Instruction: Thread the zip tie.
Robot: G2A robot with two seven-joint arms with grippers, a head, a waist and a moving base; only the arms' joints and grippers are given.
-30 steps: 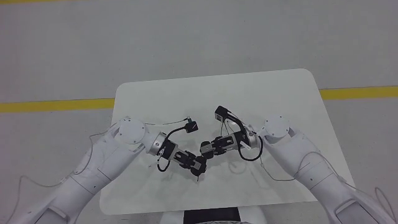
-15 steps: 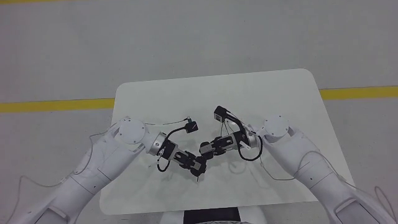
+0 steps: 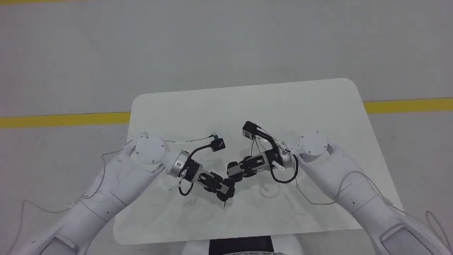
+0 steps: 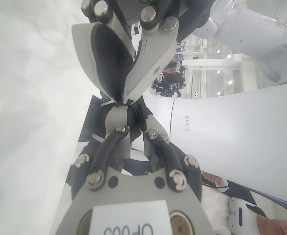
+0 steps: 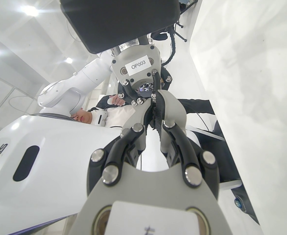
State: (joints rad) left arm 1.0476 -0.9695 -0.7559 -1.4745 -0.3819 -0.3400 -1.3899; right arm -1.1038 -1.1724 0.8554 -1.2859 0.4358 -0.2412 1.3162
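- Left wrist view, nearest first: my left claw (image 4: 123,110) is clenched, its pale finger and black pad pressed together on the zip tie (image 4: 128,102).
- The tie shows as a small black piece just past those tips, pinched where my two claws meet.
- Beyond it, my right claw (image 4: 123,100) stands tip to tip with the left. Its two fingers are closed to a point on the same black piece.
- Top view: both claws meet above the near part of the white table (image 3: 318,106). A thin black end of the tie sticks out from the meeting point toward the table's near edge.
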